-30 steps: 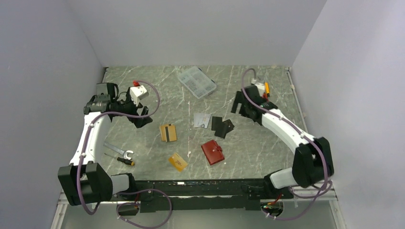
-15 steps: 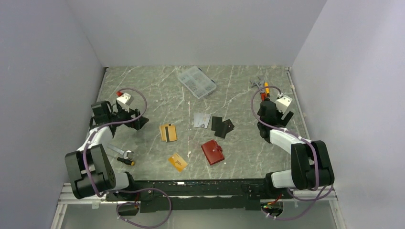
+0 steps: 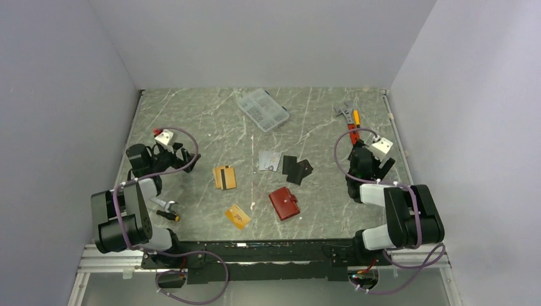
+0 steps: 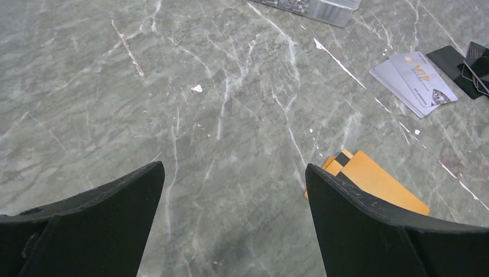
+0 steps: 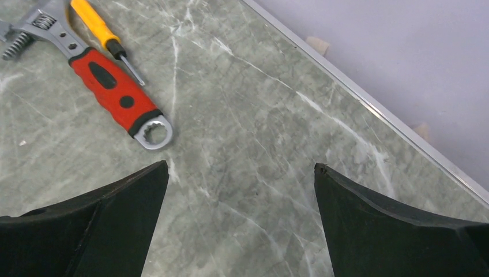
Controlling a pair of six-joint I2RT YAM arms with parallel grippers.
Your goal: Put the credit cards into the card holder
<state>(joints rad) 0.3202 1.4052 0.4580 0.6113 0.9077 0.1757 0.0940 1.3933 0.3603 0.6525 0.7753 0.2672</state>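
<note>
The red card holder (image 3: 284, 203) lies shut near the table's front centre. An orange-gold credit card with a black stripe (image 3: 223, 176) lies left of centre, partly behind my right finger in the left wrist view (image 4: 369, 179). Another orange-gold card (image 3: 237, 216) lies near the front. Silver-grey cards (image 3: 270, 159) (image 4: 415, 81) lie at centre beside a dark card (image 3: 289, 163) (image 4: 452, 57). My left gripper (image 3: 175, 159) (image 4: 233, 167) is open over bare table at the left. My right gripper (image 3: 377, 164) (image 5: 241, 165) is open at the right, holding nothing.
More black cards lie right of the dark card. A clear plastic box (image 3: 262, 109) sits at the back. A red-handled wrench (image 5: 115, 92) and yellow screwdriver (image 5: 95, 20) lie back right. Another wrench and screwdriver (image 3: 163, 209) lie front left. The table's right rim (image 5: 369, 104) is close.
The left gripper has come down and the right gripper has moved right and nearer. The cards and the holder have not moved.
</note>
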